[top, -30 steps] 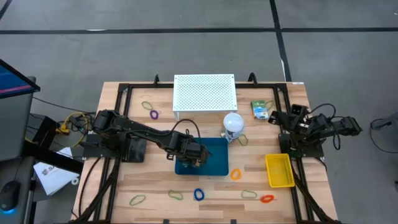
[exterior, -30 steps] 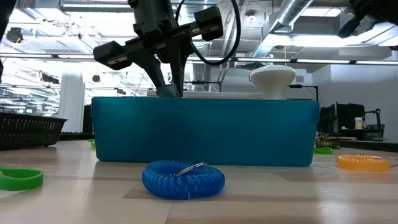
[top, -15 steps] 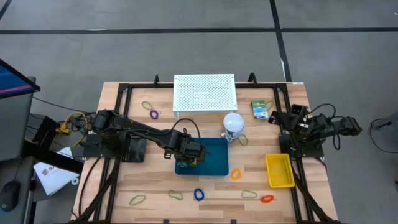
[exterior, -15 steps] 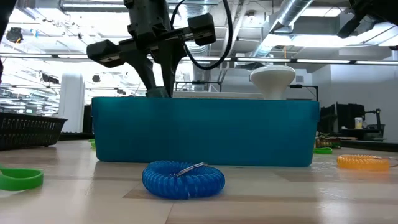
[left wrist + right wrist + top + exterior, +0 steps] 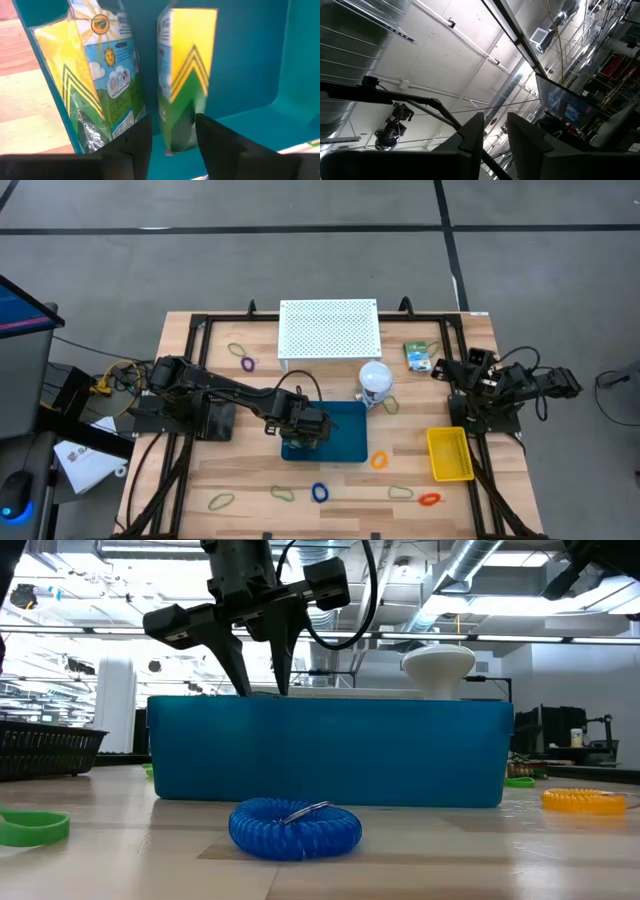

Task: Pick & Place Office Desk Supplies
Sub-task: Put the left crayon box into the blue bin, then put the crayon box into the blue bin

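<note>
Left wrist view shows a crayon box (image 5: 182, 75) standing upright inside the blue bin (image 5: 260, 55), with its yellow and green narrow side toward the camera and its lower part between the two dark fingers (image 5: 222, 140). A second printed box (image 5: 100, 80), with a sun and clouds on it, leans against the bin wall just beside the first one. The fingers stand apart on both sides of the crayon box, and I cannot tell if they touch it.

In the high view the left gripper (image 5: 303, 434) is over the left part of the blue bin (image 5: 345, 442), pointing down into it. In the low view its two fingers (image 5: 228, 665) go down behind the front wall of the bin, spread in a narrow V.

Around the bin, thin loops lie on the table (image 5: 200, 480): a blue loop (image 5: 319, 492) in front of the bin, an orange loop (image 5: 379, 461) at its right, a red loop (image 5: 429, 500), a purple loop (image 5: 247, 364) and several green loops (image 5: 220, 501). A green packet (image 5: 418, 356) lies near the right edge, and a yellow basket (image 5: 449, 453) stands at the right front.

The right gripper (image 5: 492, 132) waits raised at the right side of the table, pointing up to the ceiling; its fingers are a little apart and hold nothing.
</note>
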You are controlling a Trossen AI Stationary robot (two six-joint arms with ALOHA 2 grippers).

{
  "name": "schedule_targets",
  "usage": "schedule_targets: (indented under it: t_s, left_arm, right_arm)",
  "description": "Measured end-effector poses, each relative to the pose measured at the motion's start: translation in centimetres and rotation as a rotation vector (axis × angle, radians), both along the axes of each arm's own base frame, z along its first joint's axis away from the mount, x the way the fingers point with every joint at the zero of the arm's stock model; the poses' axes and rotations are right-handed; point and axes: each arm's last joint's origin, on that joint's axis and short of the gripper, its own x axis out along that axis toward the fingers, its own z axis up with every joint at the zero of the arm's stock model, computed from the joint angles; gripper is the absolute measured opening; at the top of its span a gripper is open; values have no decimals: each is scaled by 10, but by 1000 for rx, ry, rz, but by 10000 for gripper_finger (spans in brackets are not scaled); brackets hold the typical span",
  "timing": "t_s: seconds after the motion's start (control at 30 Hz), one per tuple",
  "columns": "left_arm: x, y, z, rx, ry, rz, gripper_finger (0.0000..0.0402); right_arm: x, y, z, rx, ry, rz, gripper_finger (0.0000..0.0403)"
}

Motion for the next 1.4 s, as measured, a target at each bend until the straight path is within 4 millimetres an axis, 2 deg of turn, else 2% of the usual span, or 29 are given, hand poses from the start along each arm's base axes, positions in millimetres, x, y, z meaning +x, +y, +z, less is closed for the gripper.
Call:
schedule_targets:
  t_s: [0.37,0.57,0.8,1.0,1.4]
  left_arm:
    - [3,0,1,13,-33,-1,168]
    - [-1,2,16,52,-91,14,164]
    - [-2,5,38,105,-221,-16,154]
    - [-5,9,63,211,-346,-181,153]
    - [-37,22,115,402,-456,-434,166]
  right_arm:
    - [0,0,0,-1,0,1,83]
    - [0,0,0,-3,0,3,83]
    - [1,0,-1,-6,14,3,83]
    - [0,0,-1,-9,8,-3,83]
    - [-4,-1,4,-2,-50,-14,83]
